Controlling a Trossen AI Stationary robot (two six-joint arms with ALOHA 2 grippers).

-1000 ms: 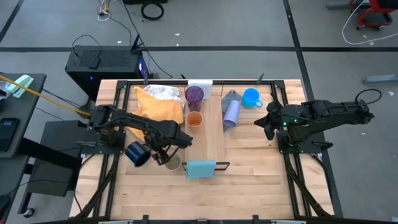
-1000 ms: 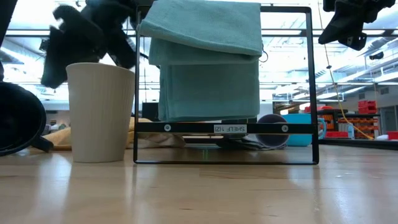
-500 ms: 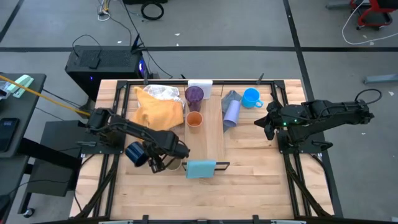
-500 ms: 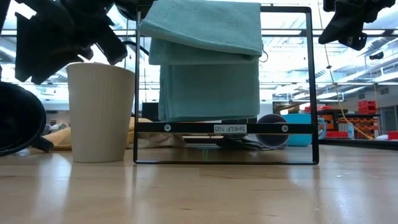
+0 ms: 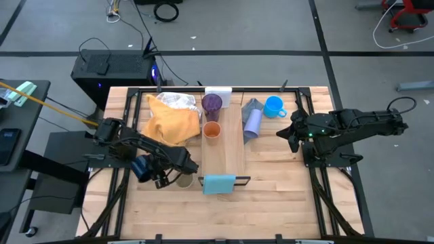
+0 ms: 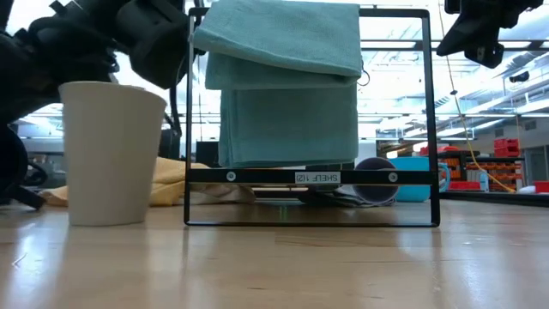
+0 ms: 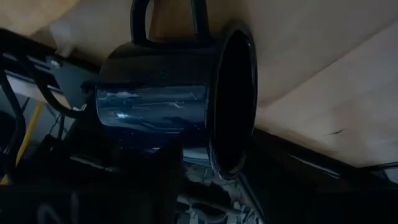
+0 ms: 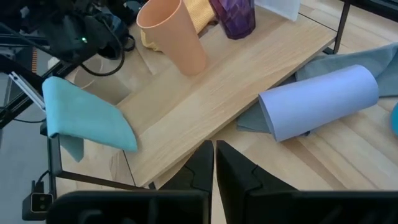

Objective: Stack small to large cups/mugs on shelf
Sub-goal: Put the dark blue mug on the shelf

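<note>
Navy mug (image 7: 177, 106) lies on its side before your left gripper (image 5: 159, 177), whose fingers stand apart around nothing. Your right gripper (image 5: 285, 134) waits with fingers clenched, near the lavender cup (image 8: 320, 99).

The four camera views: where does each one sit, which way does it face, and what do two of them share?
High view: overhead, facing down; both arms show, left tool by the navy mug.
Low view: at tabletop height, facing the beige cup and shelf.
Left wrist view: facing the navy mug.
Right wrist view: behind the shut right tool, facing the lavender cup.
Shared: the orange cup, in the high and right wrist views.
</note>
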